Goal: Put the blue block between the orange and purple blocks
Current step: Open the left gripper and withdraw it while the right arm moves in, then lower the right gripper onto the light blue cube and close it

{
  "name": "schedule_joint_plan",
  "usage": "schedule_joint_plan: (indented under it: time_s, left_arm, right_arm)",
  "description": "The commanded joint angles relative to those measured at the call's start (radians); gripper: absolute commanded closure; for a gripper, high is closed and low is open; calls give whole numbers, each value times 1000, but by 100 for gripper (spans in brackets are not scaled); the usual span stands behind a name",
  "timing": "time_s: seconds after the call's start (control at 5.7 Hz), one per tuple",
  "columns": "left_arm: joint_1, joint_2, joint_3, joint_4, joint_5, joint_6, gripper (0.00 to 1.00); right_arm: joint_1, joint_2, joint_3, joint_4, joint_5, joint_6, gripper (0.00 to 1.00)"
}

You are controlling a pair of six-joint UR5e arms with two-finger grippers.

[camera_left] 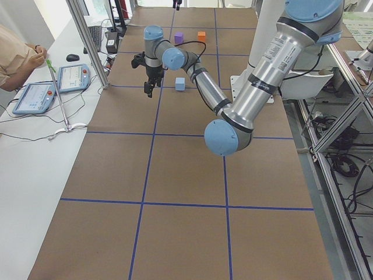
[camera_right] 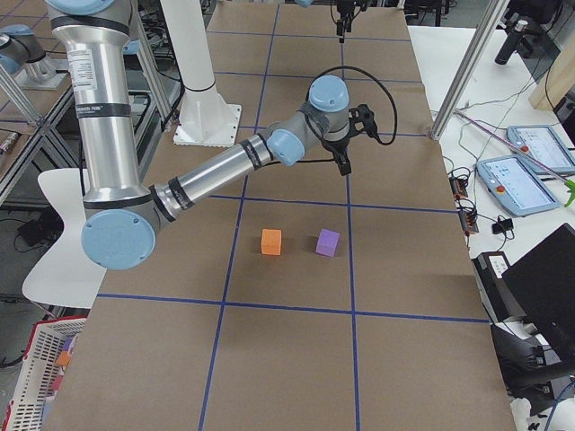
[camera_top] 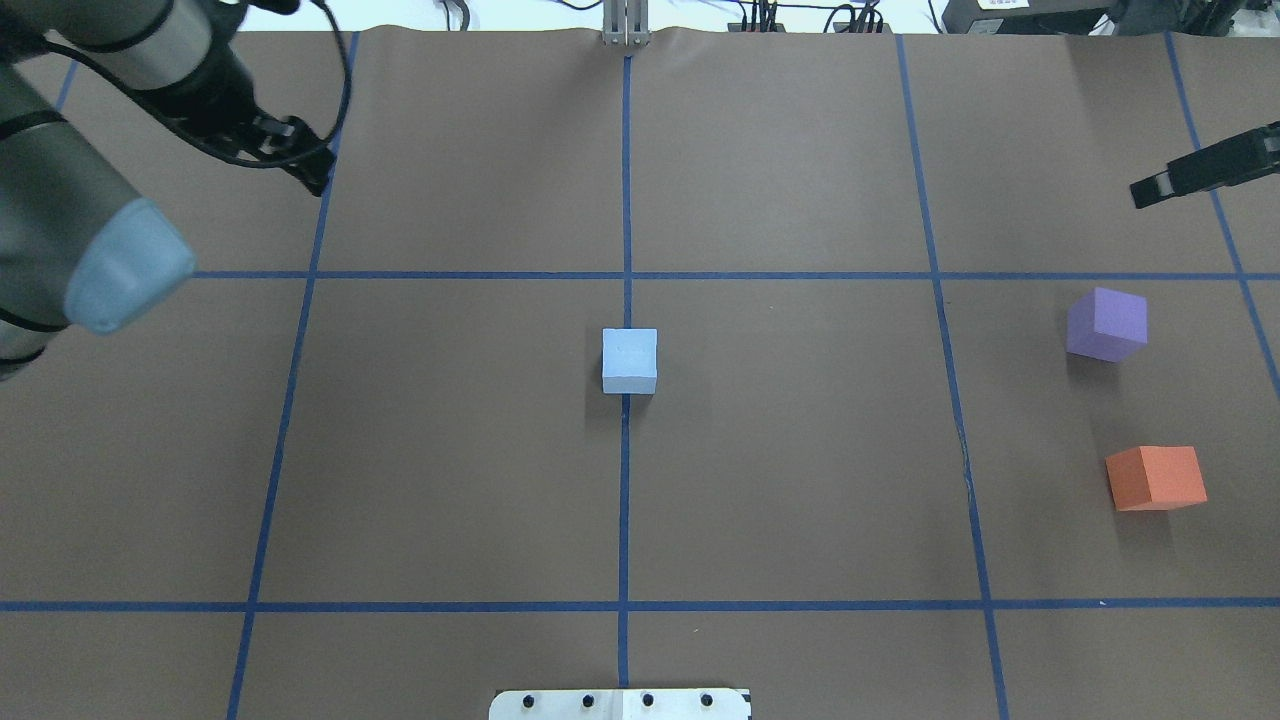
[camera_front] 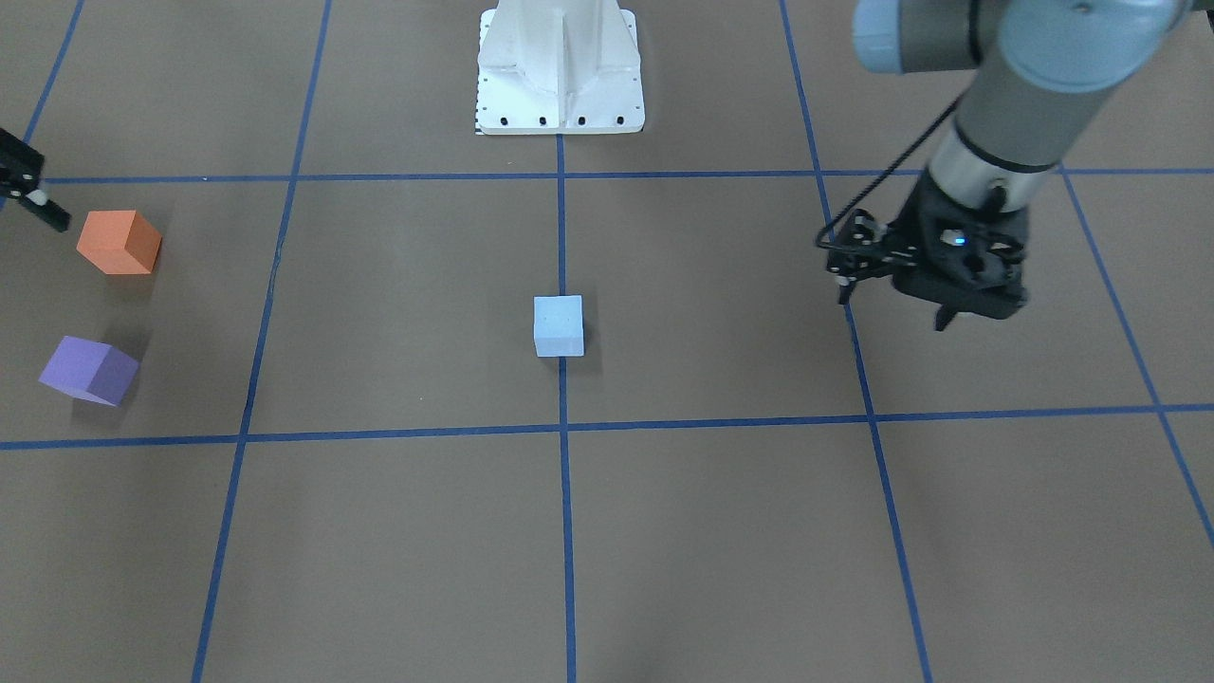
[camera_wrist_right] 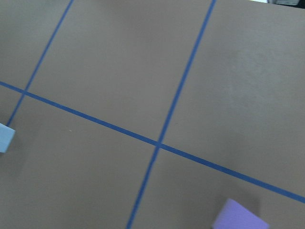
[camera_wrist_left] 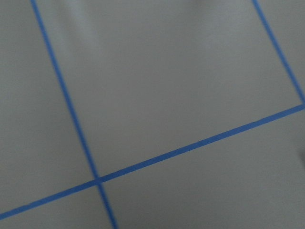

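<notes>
The light blue block (camera_front: 559, 325) sits on the centre line of the brown table, alone; it also shows in the overhead view (camera_top: 629, 360). The purple block (camera_top: 1106, 324) and the orange block (camera_top: 1155, 478) lie apart at the table's right side, with a gap between them. My left gripper (camera_front: 892, 311) hangs open and empty above the table, far left of the blue block. My right gripper (camera_top: 1150, 188) hovers beyond the purple block; it is open. The right wrist view catches a corner of the blue block (camera_wrist_right: 5, 138) and of the purple block (camera_wrist_right: 238, 217).
Blue tape lines (camera_top: 625, 275) divide the brown table into squares. The robot's white base (camera_front: 560, 66) stands at the near edge. An operator with tablets (camera_left: 35, 96) sits at a side bench past the table's far edge.
</notes>
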Motion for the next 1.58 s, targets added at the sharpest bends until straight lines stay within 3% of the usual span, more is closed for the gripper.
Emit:
schedule_joint_plan:
  time_s: [0.0, 0.18, 0.35, 0.53, 0.7, 1.23, 1.4]
  left_arm:
    - [-173, 243, -27, 2, -30, 181, 0]
    - [-260, 296, 54, -10, -33, 191, 0]
    - [-311, 377, 64, -74, -27, 301, 0]
    - [-397, 434, 94, -84, -35, 416, 0]
    - [-455, 484, 92, -85, -100, 523, 0]
    - [-462, 523, 82, -88, -139, 532, 0]
    - [-462, 523, 79, -88, -141, 532, 0]
  right_arm:
    - [-260, 200, -5, -89, -202, 261, 0]
    - [-358, 338, -11, -244, -288, 323, 0]
    - [-455, 423, -49, -304, -392, 391, 0]
    - [-523, 501, -137, -307, -466, 438, 0]
    - [-580, 579, -245, -306, -541, 475, 0]
    - [-674, 762, -531, -297, -692, 531, 0]
    - [-675, 747, -569, -251, -698, 513, 0]
